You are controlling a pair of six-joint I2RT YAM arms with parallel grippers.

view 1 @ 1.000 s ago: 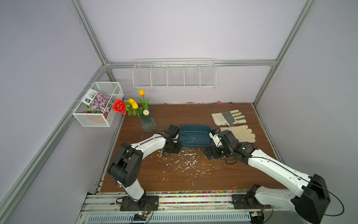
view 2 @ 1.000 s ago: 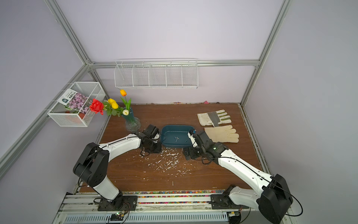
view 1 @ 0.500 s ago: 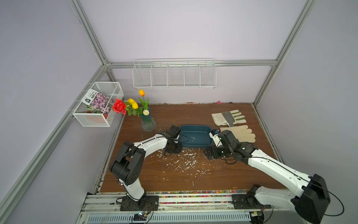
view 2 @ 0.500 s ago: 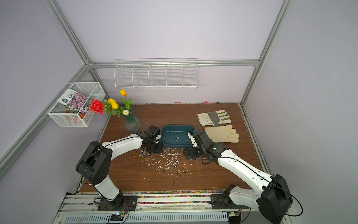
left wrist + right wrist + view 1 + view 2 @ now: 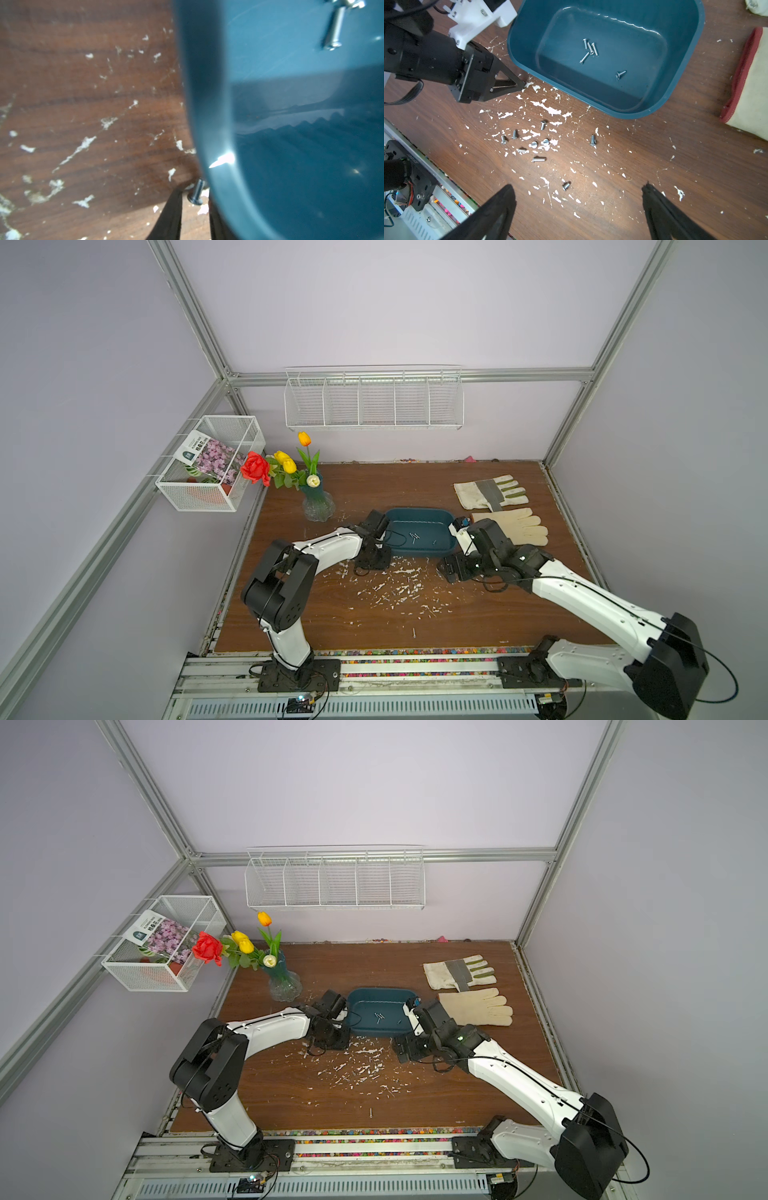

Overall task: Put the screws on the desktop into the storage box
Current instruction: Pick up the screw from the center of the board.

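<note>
The dark teal storage box [image 5: 415, 511] [image 5: 380, 992] [image 5: 679, 62] stands mid-desktop with several screws [image 5: 588, 48] in it. More screws [image 5: 533, 143] lie on the scratched brown desktop [image 5: 478, 614] in front of it, and one [image 5: 414, 632] is near the front edge. My left gripper [image 5: 380, 560] [image 5: 195, 199] is low at the box's front left corner. Its jaws stand narrowly apart around one screw [image 5: 196, 193], which lies against the box wall [image 5: 207, 104]. My right gripper [image 5: 449, 570] [image 5: 577, 187] hangs wide open above the desktop, with a loose screw [image 5: 566, 185] just ahead of it.
Two work gloves [image 5: 490, 491] [image 5: 511, 526] lie right of the box, one [image 5: 749, 93] close to my right arm. A glass vase of flowers [image 5: 318, 506] stands at the back left. White wire baskets [image 5: 374, 402] [image 5: 212, 464] hang on the walls.
My left arm's elbow has edged slightly to the right while its gripper stays at the box corner. The right arm has not moved.
</note>
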